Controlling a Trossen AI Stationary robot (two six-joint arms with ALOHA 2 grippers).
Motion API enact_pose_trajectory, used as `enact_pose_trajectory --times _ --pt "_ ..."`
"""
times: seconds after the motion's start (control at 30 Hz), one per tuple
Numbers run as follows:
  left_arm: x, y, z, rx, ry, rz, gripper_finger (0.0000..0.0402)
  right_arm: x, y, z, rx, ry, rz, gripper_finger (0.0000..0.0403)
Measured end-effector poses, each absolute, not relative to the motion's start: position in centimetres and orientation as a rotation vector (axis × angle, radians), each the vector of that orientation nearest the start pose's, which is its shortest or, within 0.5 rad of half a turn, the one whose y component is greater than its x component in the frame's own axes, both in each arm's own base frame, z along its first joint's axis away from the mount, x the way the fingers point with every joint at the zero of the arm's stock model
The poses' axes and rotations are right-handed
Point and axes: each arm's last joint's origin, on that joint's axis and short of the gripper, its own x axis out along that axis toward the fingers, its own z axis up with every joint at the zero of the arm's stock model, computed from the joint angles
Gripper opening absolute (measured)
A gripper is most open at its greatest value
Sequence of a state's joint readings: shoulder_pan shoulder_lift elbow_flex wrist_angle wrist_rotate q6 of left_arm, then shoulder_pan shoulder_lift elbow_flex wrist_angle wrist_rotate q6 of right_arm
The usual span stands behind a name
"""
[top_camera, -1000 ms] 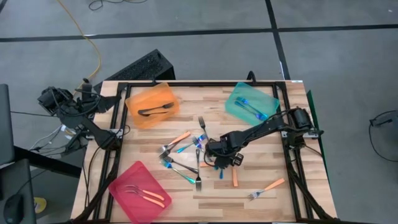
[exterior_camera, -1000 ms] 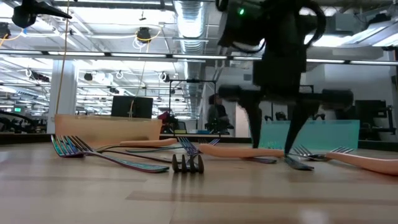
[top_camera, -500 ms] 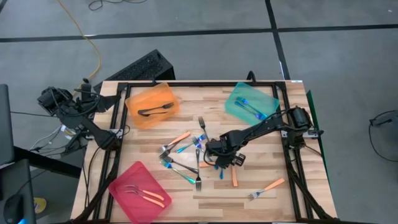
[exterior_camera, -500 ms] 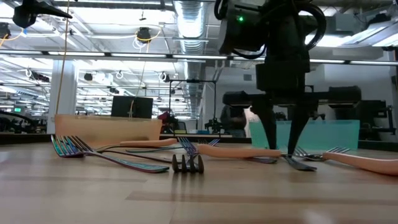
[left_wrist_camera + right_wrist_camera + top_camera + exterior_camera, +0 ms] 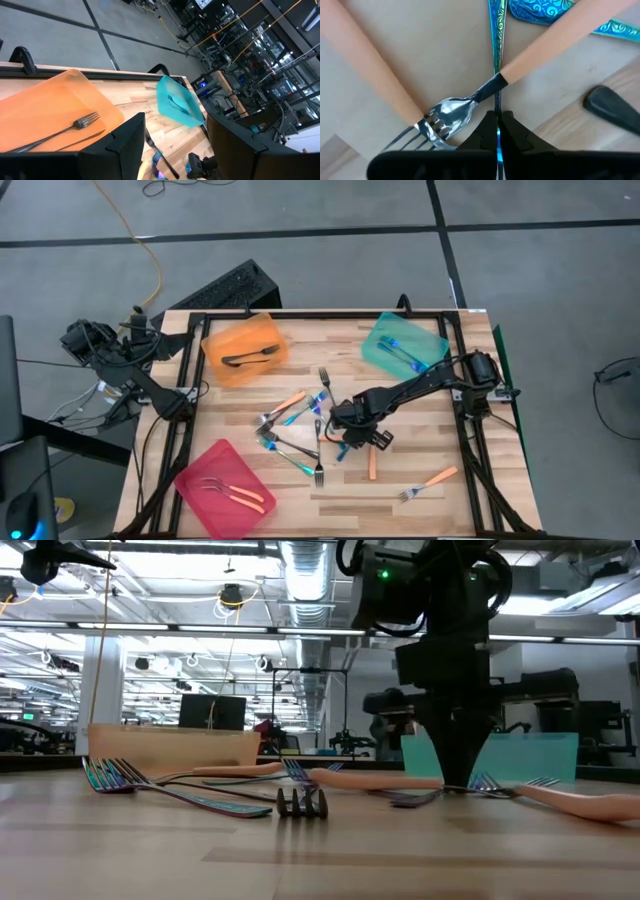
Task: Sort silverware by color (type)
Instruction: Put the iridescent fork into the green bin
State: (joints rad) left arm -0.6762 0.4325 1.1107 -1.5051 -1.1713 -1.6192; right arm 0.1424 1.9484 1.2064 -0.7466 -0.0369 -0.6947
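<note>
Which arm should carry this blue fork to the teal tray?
Right. Its gripper is shut on the blue fork at the pile. The left gripper waits off the table's far-left corner.

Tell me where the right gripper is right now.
In the high view, the right gripper is down at the table's centre, at the right edge of the fork pile, shut on a blue-handled fork that lies under an orange-handled fork.

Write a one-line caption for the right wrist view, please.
Right gripper jaws shut on a blue-handled fork beside orange-handled forks.
</note>
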Motion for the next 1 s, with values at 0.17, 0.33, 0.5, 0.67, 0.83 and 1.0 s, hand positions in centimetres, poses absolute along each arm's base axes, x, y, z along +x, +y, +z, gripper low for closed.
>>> enact_pose_trajectory --times 0.17,0.33,0.5,0.67,0.83,1.0 --pt "0.7 2.9 35.6 -0.891 0.014 0.695 0.0197 34.2 4.8 14.0 -0.552 1.382 0.585 0.0024" --pt "0.7 2.9 35.6 -0.883 0.017 0.695 0.0197 34.3 4.3 15.7 -0.493 1.364 0.498 0.0025" --pt "0.7 2.9 35.6 -0.885 0.02 0.694 0.0197 34.5 3.5 17.6 -0.466 1.349 0.393 0.0025" --pt "0.7 2.9 35.6 -0.88 0.022 0.693 0.0197 34.4 3.0 18.9 -0.464 1.336 0.281 0.0026" --pt "0.7 2.9 35.6 -0.875 0.025 0.693 0.0197 34.2 2.8 19.8 -0.485 1.325 0.186 0.0026" --pt "0.7 2.9 35.6 -0.875 0.028 0.691 0.0197 34.4 2.6 20.7 -0.499 1.321 0.104 0.0026"
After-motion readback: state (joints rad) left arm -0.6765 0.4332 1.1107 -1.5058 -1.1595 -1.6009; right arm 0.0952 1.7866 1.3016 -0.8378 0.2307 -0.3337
